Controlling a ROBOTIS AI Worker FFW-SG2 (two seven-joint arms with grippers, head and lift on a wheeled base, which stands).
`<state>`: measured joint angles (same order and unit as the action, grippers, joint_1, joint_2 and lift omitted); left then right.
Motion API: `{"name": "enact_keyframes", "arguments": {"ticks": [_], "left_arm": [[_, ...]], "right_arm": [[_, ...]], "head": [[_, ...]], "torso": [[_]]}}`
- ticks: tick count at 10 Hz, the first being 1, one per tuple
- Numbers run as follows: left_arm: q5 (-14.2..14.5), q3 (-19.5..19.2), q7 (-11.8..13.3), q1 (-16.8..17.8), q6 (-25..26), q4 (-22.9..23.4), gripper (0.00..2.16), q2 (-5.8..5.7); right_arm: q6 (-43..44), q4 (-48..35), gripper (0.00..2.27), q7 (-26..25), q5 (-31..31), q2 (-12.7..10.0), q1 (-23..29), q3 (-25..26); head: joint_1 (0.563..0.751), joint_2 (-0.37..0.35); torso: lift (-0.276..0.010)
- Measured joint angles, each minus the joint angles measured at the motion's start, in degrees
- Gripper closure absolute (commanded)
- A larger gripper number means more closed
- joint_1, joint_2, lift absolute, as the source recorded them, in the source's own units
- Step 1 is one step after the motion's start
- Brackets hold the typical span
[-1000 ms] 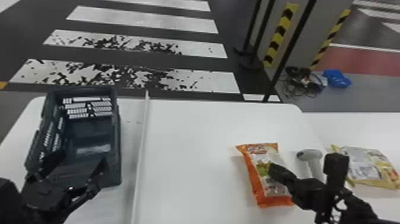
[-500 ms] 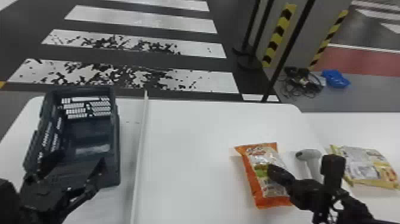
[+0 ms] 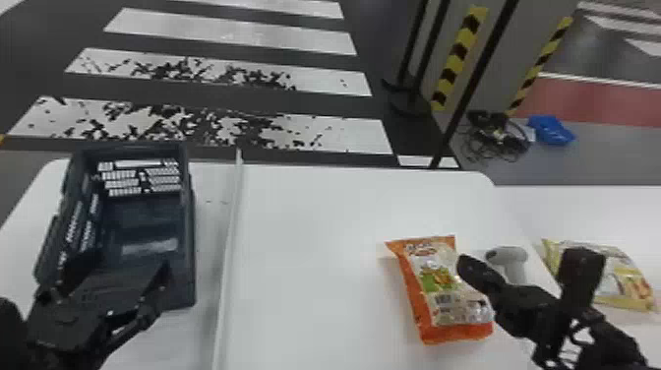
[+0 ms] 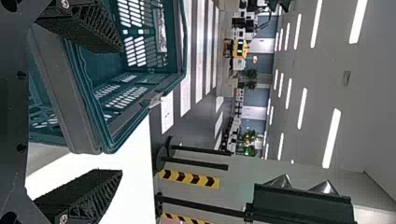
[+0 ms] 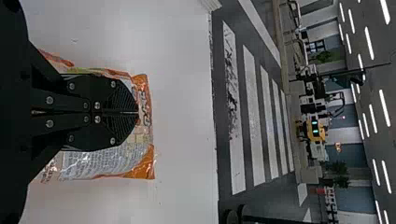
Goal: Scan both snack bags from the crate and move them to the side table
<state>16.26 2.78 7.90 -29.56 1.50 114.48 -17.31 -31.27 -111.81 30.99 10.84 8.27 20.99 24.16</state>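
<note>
In the head view, the orange snack bag [image 3: 435,290] lies on the white table, with my right gripper [image 3: 467,265] at its right edge. In the right wrist view my right gripper [image 5: 138,112] is shut, its two fingers pressed together over the orange bag [image 5: 107,161], covering its middle. A grey-white hand scanner [image 3: 511,258] stands just right of that bag. Farther right, the yellow snack bag [image 3: 617,280] rests on a white surface. My left gripper [image 3: 108,283] is at the near end of the dark crate [image 3: 189,236]; in the left wrist view that gripper [image 4: 121,109] is open beside the crate [image 4: 140,112].
A thin white raised strip [image 3: 228,256] runs front to back between crate and orange bag. Beyond the table's far edge are dark pole stands [image 3: 413,103], striped posts, coiled cables [image 3: 496,138] and a blue item [image 3: 551,130] on the floor.
My right gripper has shifted a little away from the robot and to the right, showing more of the orange bag. The left arm and the bags look almost unmoved.
</note>
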Motion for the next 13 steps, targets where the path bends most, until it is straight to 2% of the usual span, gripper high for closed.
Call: {"name": "enact_keyframes", "arguments": {"ticks": [1, 2, 3, 6, 9, 13], "left_arm": [[0.00, -0.10, 0.00, -0.14, -0.09, 0.29, 0.07, 0.00], [0.00, -0.14, 0.00, -0.30, -0.13, 0.58, 0.07, 0.00], [0.00, -0.20, -0.03, -0.40, -0.13, 0.80, 0.07, 0.00], [-0.04, -0.41, -0.08, -0.64, -0.14, 1.41, 0.07, -0.16], [0.24, -0.84, -0.08, -0.68, -0.10, 1.26, 0.07, -0.51], [0.25, -1.02, -0.15, -0.66, 0.04, 0.64, 0.07, -0.47]], "right_arm": [[0.30, 0.14, 0.58, -1.01, 1.06, -0.01, 0.01, 1.19], [0.78, 0.59, 0.16, -1.63, 1.50, -0.01, 0.01, 2.18], [1.35, 1.08, 0.09, -2.51, 1.67, 0.01, -0.04, 3.03], [1.79, 3.63, 0.09, -3.76, 1.52, 1.30, -0.56, 6.29], [1.79, 9.49, 0.09, -3.83, 0.38, 4.84, -3.19, 7.52], [1.95, 20.90, 0.09, -3.01, -0.69, 10.07, -9.11, 5.83]], "head": [[0.695, -0.225], [0.695, -0.235], [0.695, -0.251], [0.695, -0.300], [0.695, -0.350], [0.695, -0.350]], "torso": [[-0.099], [-0.099], [-0.099], [-0.099], [-0.099], [-0.099]]}}
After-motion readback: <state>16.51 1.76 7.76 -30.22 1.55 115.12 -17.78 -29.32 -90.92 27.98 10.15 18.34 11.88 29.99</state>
